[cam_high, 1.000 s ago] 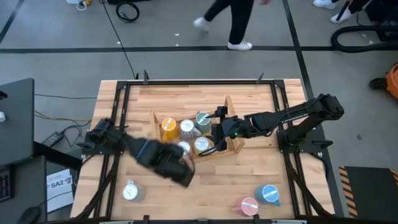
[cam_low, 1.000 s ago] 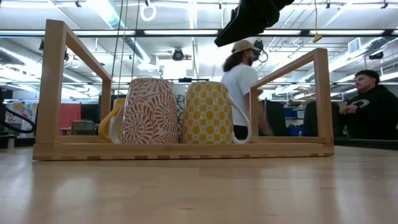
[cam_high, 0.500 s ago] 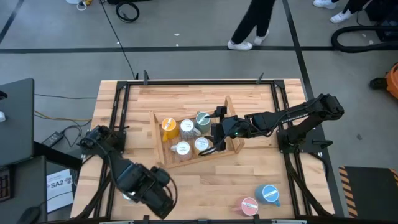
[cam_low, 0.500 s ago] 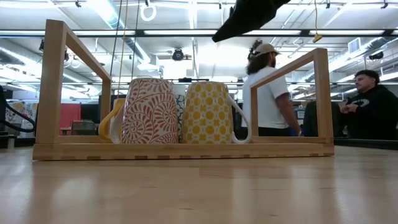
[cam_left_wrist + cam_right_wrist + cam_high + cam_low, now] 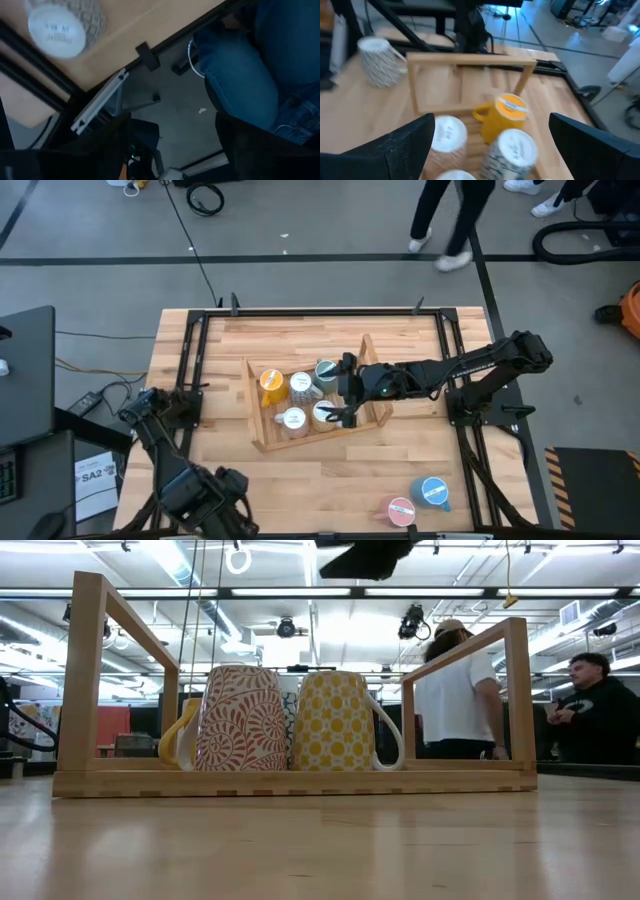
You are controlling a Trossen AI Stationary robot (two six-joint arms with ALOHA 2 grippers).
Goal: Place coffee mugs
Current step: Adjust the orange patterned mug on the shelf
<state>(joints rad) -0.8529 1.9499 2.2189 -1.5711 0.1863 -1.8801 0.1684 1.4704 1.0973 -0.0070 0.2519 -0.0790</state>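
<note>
Right gripper (image 5: 340, 392) hovers over the shallow wooden tray (image 5: 262, 442), fingers spread wide, gripping nothing. Just below it sit upturned mugs: a solid orange one (image 5: 271, 383), a white patterned one (image 5: 299, 385), a grey-green one (image 5: 324, 371). Well in front of it, pink (image 5: 400, 510) and blue (image 5: 432, 492) mugs wait at the table's near edge. Left gripper (image 5: 222, 515) hangs off the front edge; its fingers can't be made out.

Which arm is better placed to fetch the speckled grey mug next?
Probably the left. Its tool hangs at the table's near left corner, over where the speckled grey mug stands. The right tool is open above the mugs in the wooden rack, on the far side from that mug.
</note>
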